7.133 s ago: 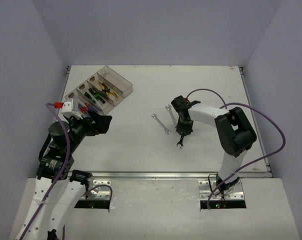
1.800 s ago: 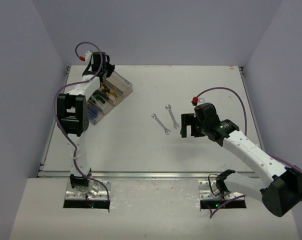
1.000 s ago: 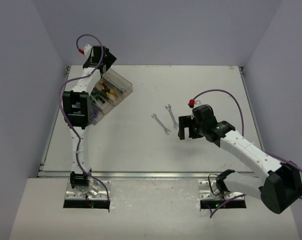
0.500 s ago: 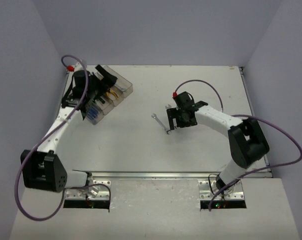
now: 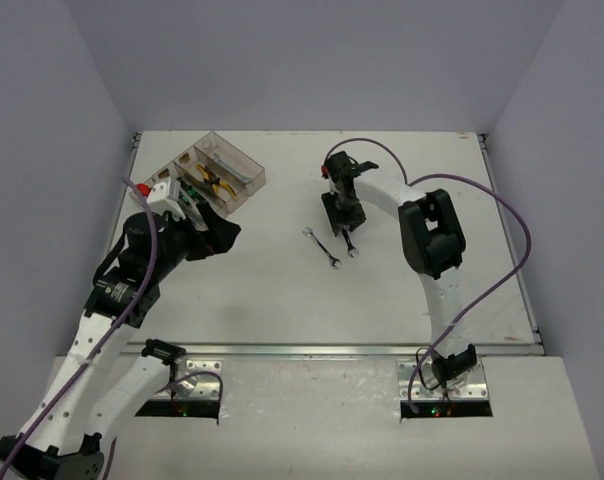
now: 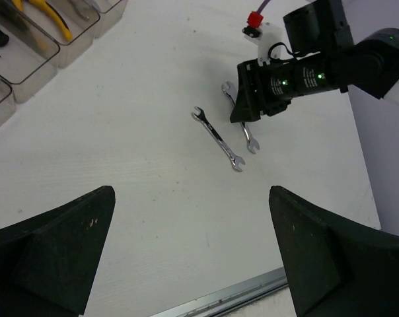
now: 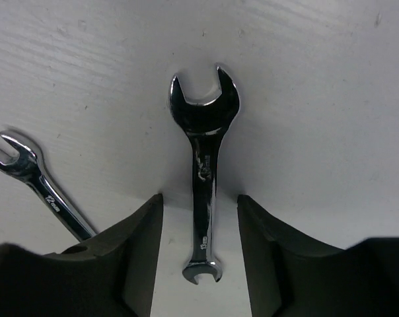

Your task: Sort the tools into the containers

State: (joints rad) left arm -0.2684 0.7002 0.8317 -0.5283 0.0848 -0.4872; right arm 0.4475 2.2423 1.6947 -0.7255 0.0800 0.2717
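Observation:
Two silver wrenches lie on the white table. The right-hand wrench lies lengthwise between the fingers of my right gripper, which is open, with a gap on each side of the shaft. From above, this wrench sticks out below my right gripper. The other wrench lies just to its left. The clear containers stand at the far left, with yellow-handled pliers in one bin. My left gripper hangs wide open and empty, in front of the containers.
The left arm covers the nearer bins in the top view. Grey walls close in the table on three sides. A metal rail runs along the near edge.
My right gripper has moved up and left onto the right-hand wrench, and its jaws have narrowed around it. The left arm has swung back from the containers toward the near left.

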